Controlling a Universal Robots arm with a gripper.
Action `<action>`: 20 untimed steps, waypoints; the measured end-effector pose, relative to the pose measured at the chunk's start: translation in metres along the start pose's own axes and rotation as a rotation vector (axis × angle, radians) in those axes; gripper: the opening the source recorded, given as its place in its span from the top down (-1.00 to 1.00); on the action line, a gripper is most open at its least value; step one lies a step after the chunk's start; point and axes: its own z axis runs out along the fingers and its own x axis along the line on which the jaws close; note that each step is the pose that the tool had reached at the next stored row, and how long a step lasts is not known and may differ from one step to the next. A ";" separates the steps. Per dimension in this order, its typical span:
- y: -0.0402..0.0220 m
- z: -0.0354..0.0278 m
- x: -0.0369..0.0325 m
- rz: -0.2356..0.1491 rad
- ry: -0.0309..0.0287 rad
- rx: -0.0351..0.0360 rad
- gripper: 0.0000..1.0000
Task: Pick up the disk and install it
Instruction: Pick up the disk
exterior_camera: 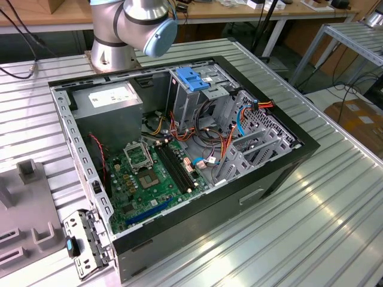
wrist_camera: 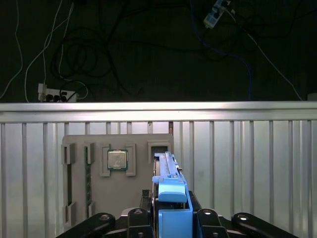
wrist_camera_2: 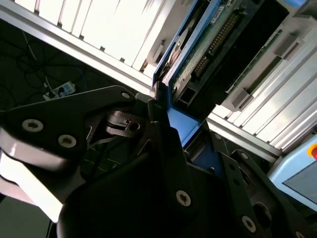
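Note:
The disk (wrist_camera: 167, 171) stands on edge between my gripper's black fingers (wrist_camera: 136, 218), its blue carrier rail (wrist_camera: 172, 206) nearest the first wrist camera. The second wrist view shows the disk's (wrist_camera_2: 208, 44) green circuit-board side and blue rail (wrist_camera_2: 179, 124) clamped in the gripper (wrist_camera_2: 161, 111). My gripper (wrist_camera: 171, 220) is shut on the disk and holds it above the ribbed metal table, over a grey fixture tray (wrist_camera: 143, 193). In the exterior view the open computer case (exterior_camera: 179, 149) lies on the table, with its metal drive cage (exterior_camera: 194, 98) at the back under a blue latch (exterior_camera: 192, 79).
The arm's base (exterior_camera: 128, 27) stands behind the case. The grey tray holds a processor chip (wrist_camera: 117, 160) and a memory stick (wrist_camera: 89, 173). A small metal bracket (exterior_camera: 81, 239) lies by the case's near corner. Cables (exterior_camera: 209, 140) cross the case beside the cage. Beyond the table edge (wrist_camera: 158, 111) is dark floor with cables.

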 end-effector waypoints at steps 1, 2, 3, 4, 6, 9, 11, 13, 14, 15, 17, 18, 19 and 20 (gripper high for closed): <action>0.0000 -0.0009 0.0000 0.000 0.0000 -0.0001 0.25; 0.0000 -0.0019 0.0000 0.000 0.0000 0.0000 0.25; 0.0000 -0.0027 0.0000 0.000 0.0000 -0.0001 0.25; 0.0000 -0.0033 0.0000 0.000 -0.0001 0.0001 0.25; 0.0001 -0.0043 0.0000 0.000 0.0000 0.0001 0.25; 0.0001 -0.0062 -0.0001 0.000 0.0000 0.0000 0.25; 0.0001 -0.0072 -0.0001 0.000 0.0000 -0.0001 0.25; 0.0001 -0.0085 -0.0001 0.000 0.0000 0.0000 0.25; 0.0001 -0.0091 -0.0001 0.000 0.0000 -0.0001 0.25; 0.0001 -0.0096 -0.0001 0.000 -0.0001 0.0001 0.25; 0.0001 -0.0105 -0.0001 0.000 0.0000 0.0000 0.25; 0.0001 -0.0111 -0.0001 0.000 0.0000 -0.0001 0.25; 0.0001 -0.0115 -0.0001 0.000 0.0000 -0.0001 0.25; 0.0001 -0.0120 -0.0002 0.000 0.0000 0.0000 0.25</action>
